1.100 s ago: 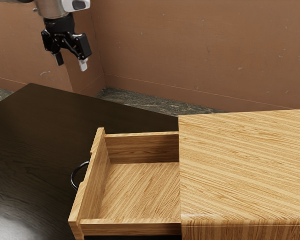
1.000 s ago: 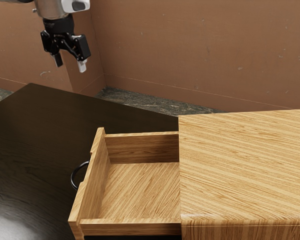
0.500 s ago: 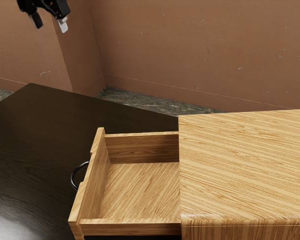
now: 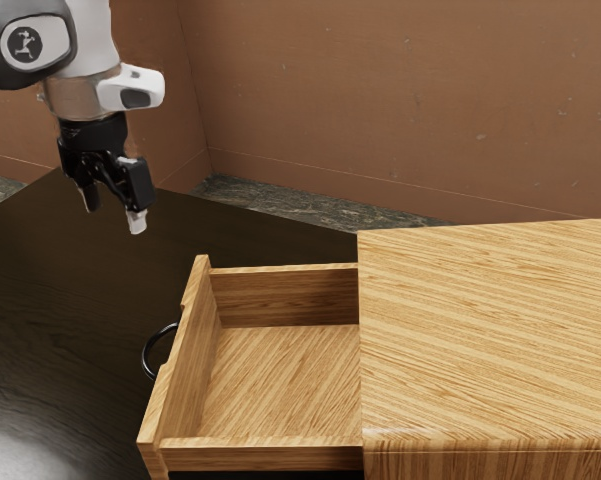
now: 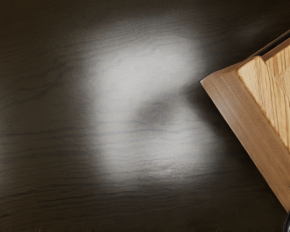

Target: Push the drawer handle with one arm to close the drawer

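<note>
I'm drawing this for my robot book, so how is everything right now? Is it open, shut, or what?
Drawer: pulled out, the part in sight empty.
Drawer handle: on the drawer's front, not touched by the gripper.
Gripper: open, raised, holding nothing.
Table: shiny where light hits.

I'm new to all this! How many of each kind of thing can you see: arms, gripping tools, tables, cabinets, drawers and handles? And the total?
Robot arm: 1
Black tool: 1
Dark table: 1
Light-wood cabinet: 1
Pulled-out drawer: 1
Black curved handle: 1
Total: 6
</note>
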`<state>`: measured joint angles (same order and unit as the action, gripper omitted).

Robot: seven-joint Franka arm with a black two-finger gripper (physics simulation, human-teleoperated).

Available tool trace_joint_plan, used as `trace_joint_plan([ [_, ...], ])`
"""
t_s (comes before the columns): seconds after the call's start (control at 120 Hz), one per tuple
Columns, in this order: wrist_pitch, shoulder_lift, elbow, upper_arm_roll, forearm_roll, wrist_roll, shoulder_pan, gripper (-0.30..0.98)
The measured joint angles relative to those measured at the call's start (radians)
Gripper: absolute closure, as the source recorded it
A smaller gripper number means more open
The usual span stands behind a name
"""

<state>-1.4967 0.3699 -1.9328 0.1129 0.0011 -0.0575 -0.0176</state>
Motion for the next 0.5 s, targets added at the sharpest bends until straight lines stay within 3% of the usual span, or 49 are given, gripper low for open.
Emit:
trace_joint_plan([
  [0.367,-0.210,0.227,-0.374,0.040,-0.027,-0.299,0.013,0.00],
  [0.5,-0.245,0.256,-0.425,0.055,-0.029,-0.414,0.031,0.18],
])
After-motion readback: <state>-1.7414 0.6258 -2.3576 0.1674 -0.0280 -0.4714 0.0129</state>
